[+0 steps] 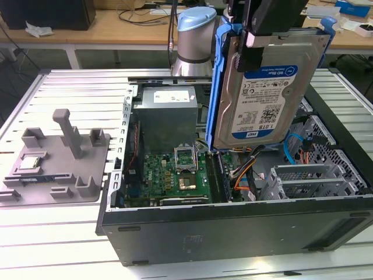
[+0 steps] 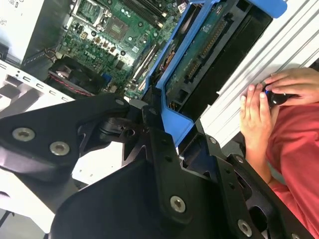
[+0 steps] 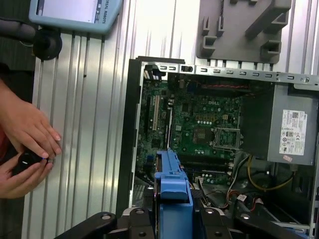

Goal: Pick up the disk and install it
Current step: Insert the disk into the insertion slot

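Note:
The disk (image 1: pixel 265 102) hangs nearly upright in the air over the open computer case (image 1: pixel 233 233), its silver face and white-and-blue label towards the exterior camera, with a blue carrier frame along its edges. My gripper (image 1: pixel 253 44) comes down from above and is shut on the disk's upper edge. In the second wrist view the black fingers (image 2: pixel 159 149) clamp the blue frame, and the case's green motherboard shows past it. In the first wrist view the frame's blue edge (image 3: pixel 172 191) sticks out beyond my gripper (image 3: pixel 172 221), above the motherboard (image 3: pixel 199 129).
Inside the case are a grey power supply (image 1: pixel 166 116), orange and blue cables, and a metal drive cage (image 1: pixel 306 181) at the exterior view's right. A grey fixture plate (image 1: pixel 55 169) carrying a small chip lies on the table to the left. A person's hands (image 3: pixel 25 144) hold a small black object beside the case.

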